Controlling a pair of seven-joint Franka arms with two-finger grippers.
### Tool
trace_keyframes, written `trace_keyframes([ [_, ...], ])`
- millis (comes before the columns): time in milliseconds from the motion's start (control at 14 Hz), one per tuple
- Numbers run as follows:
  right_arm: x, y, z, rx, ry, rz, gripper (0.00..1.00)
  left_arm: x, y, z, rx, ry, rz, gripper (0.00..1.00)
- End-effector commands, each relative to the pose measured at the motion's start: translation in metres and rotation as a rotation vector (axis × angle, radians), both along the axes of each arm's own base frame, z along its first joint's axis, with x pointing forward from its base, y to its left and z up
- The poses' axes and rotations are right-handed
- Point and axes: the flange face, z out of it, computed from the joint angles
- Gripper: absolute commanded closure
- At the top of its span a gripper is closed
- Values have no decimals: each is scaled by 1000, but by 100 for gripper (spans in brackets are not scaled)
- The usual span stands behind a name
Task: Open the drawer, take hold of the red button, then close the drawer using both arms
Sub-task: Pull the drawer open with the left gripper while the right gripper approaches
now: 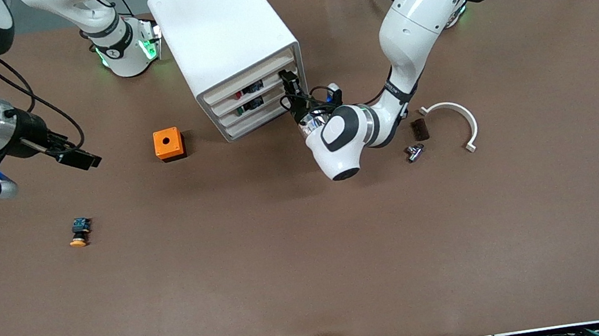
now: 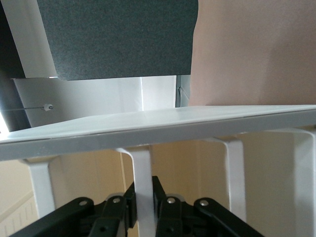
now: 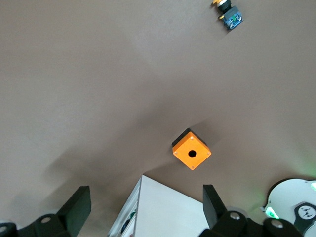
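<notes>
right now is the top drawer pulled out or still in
Still in: the drawer front sits flush with the other slats of the cabinet. The left gripper is shut on its edge tab, not yet pulling.

My left arm: reaches from its base down and across, elbow bent, wrist low and turned level toward the cabinet (image 1: pixel 233 48) front. My left end effector (image 1: pixel 291 90): at the cabinet's front edge, fingers (image 2: pixel 129 207) pinched tight on a thin white upright tab (image 2: pixel 142 187) of a drawer (image 1: pixel 250 88).

My right arm: is moving, forearm stretched out above the desk (image 1: pixel 312 260) toward its own end. My right end effector (image 1: pixel 78 158): up in the air, fingers (image 3: pixel 76 210) spread wide, holding nothing.
</notes>
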Motion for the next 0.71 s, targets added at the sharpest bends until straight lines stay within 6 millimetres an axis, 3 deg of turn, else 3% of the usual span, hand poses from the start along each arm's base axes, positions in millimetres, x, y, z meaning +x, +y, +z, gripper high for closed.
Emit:
trace_keyframes([
  [0,4,20,-1,4,6,-51,0,24,12,5,-37,14,69,90],
  [427,5,64,-17,-17,25,-137,0,82,61,-1,-26,-26,228,86],
  [641,5,90,-29,-8,45,-193,0,96,75,0,-31,-39,264,84],
])
